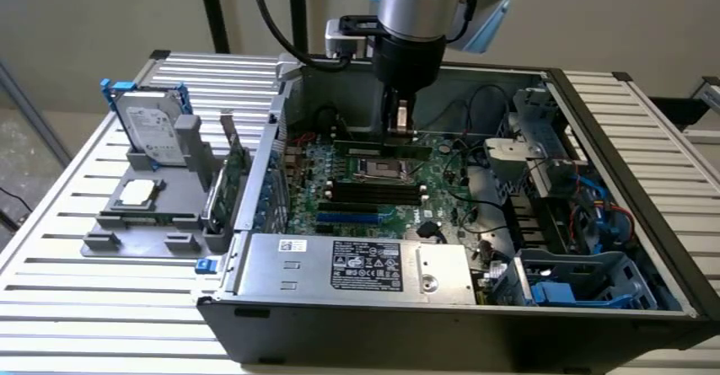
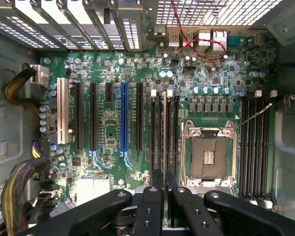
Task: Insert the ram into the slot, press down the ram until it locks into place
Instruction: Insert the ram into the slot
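- Your gripper (image 1: 400,129) hangs inside the open computer case (image 1: 630,249), pads clamped on the ram (image 1: 380,150), gripping its upper edge near mid-length
- Exterior view: the ram lies level, well above the motherboard (image 1: 439,202), over the black sockets on the near side of the CPU socket (image 1: 377,171)
- Wrist view: you look down on the ram (image 2: 164,128) edge-on. It shows as a thin pale line running out from between the fingers (image 2: 153,191), parallel to the black sockets beside the CPU socket (image 2: 208,156)
- The slot (image 2: 167,132) sits directly under that line; the lower edge has not entered it and hovers well above
- End clips (image 2: 169,92) show as small white tabs; open or latched, not readable
- Handling, judged: a light, stiff, thin board that will not flex but may tilt between narrow pads
- Fragile at the chips and the contact edge, so the flat faces near the top edge, mid-length, look like the right hold — as gripped now
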{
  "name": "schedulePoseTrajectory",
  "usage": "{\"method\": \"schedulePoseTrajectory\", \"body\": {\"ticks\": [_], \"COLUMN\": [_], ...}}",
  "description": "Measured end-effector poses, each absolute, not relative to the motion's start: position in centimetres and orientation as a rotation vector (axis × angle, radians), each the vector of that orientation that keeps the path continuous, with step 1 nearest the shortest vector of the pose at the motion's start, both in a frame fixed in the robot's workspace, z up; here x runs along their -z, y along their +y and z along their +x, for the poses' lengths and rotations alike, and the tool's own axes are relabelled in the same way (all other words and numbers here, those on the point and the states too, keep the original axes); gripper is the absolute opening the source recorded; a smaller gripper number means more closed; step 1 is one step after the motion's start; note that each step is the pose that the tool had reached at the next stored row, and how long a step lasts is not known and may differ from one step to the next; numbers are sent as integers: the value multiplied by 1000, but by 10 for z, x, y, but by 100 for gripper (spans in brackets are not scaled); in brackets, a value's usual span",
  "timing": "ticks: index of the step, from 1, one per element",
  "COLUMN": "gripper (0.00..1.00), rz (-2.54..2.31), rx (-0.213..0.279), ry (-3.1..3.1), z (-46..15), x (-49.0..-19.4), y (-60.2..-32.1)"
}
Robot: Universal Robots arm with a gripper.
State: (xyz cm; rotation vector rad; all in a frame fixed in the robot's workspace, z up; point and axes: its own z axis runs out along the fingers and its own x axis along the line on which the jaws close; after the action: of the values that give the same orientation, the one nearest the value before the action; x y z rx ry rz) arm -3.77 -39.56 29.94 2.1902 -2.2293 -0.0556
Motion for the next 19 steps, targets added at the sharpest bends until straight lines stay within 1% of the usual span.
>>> {"method": "schedulePoseTrajectory", "body": {"ticks": [19], "gripper": [13], "rz": [2194], "rx": [47], "ry": [-2233], "z": [-38], "x": [-265], "y": [-395]}}
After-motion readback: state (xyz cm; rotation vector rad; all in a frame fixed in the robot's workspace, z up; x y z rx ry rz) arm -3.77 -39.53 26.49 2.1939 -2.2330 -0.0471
